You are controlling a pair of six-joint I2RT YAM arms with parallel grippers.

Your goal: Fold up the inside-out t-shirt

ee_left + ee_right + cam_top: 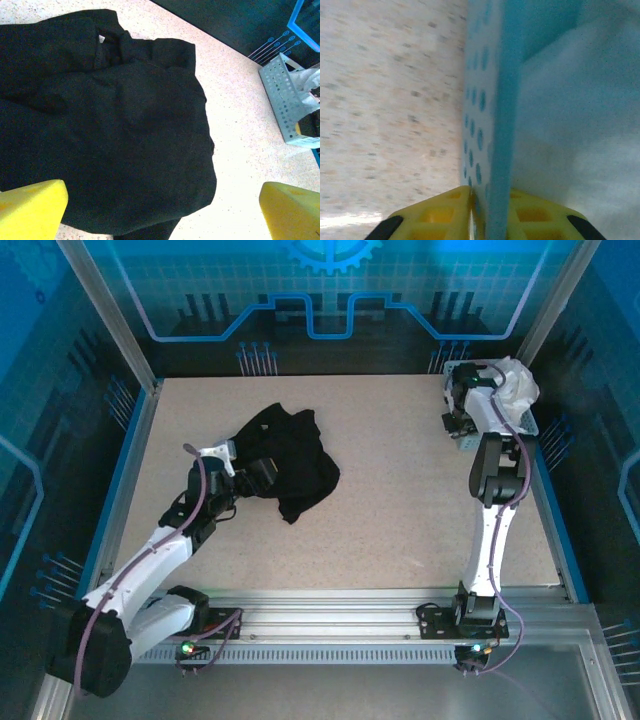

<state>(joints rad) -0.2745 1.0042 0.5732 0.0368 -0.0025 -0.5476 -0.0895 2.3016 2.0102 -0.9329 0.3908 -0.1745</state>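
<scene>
The inside-out t-shirt [287,460] lies crumpled in a black heap left of the table's middle. In the left wrist view the t-shirt [110,130] shows a scrap of white label near its top edge. My left gripper [243,476] hovers at the heap's left side, open. In its own wrist view the left gripper [160,215] has its yellow fingers [30,210] spread wide over the cloth, with nothing between them. My right gripper [458,428] is at the back right corner. There the right gripper [490,215] is shut on the perforated wall of a basket [477,100].
The grey perforated basket [287,102] stands at the back right corner of the table, with a white cloth [515,388] piled in it. Blue rails edge the table on both sides. Bare tabletop [400,500] lies between the shirt and the right arm.
</scene>
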